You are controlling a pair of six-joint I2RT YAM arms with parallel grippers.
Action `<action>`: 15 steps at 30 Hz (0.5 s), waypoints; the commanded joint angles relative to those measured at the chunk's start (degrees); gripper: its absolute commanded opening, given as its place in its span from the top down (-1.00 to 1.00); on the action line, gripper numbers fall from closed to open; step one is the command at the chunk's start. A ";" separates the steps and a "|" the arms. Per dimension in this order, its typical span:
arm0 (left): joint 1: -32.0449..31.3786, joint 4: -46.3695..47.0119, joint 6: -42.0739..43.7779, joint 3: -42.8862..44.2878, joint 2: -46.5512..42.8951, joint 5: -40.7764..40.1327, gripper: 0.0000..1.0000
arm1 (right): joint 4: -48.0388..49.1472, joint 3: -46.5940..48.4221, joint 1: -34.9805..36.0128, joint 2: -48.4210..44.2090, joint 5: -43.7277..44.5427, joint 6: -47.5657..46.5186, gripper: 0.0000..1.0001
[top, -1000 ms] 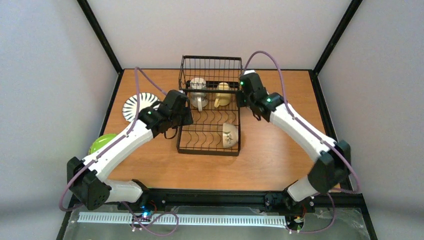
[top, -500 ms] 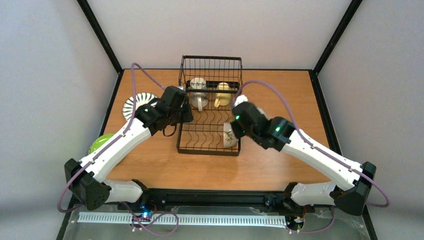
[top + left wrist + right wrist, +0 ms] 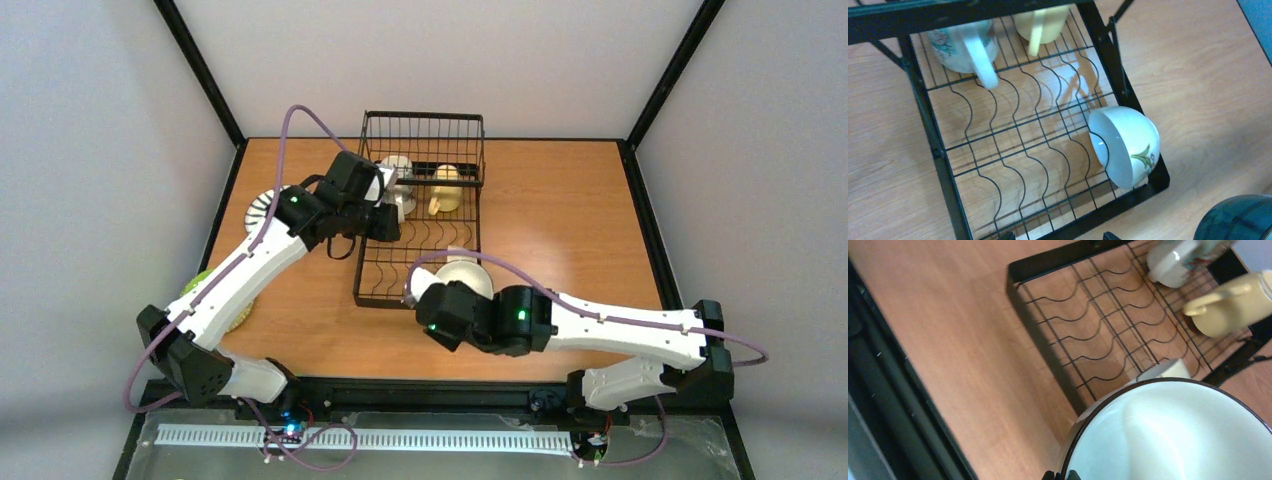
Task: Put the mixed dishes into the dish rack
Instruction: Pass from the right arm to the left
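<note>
Dish rack (image 3: 937,150): cream mug (image 3: 955,42) and yellow mug (image 3: 1043,25) at far end. Cream bowl (image 3: 1128,145), leaf motif, on edge in near-right corner. Right gripper (image 3: 1061,475) pinching white bowl (image 3: 1178,440) by rim, at same corner. Left gripper (image 3: 1058,236) spread wide, empty, above rack.

Thin black wire with a matt coat on the dish rack (image 3: 938,150). Smooth, glossy glazed ceramic on the cream bowl (image 3: 1135,145), cream mug (image 3: 960,47), yellow mug (image 3: 1233,305) and pale dark-rimmed bowl (image 3: 1173,440), lower right of the right wrist view. Wood-grain counter (image 3: 1198,75), smooth, faintly shiny.
</note>
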 commanded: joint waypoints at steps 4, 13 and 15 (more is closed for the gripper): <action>0.58 -2.43 6.50 -0.08 -1.48 11.82 -0.95 | -1.83 1.40 6.92 0.55 3.83 -4.61 0.96; 0.60 -1.26 10.16 -2.54 -2.83 23.77 -0.85 | -0.63 2.23 8.49 0.65 2.19 -9.37 0.96; 0.63 -0.79 10.98 -3.51 -3.53 26.06 -0.85 | -0.40 2.54 8.51 1.08 2.27 -10.11 0.96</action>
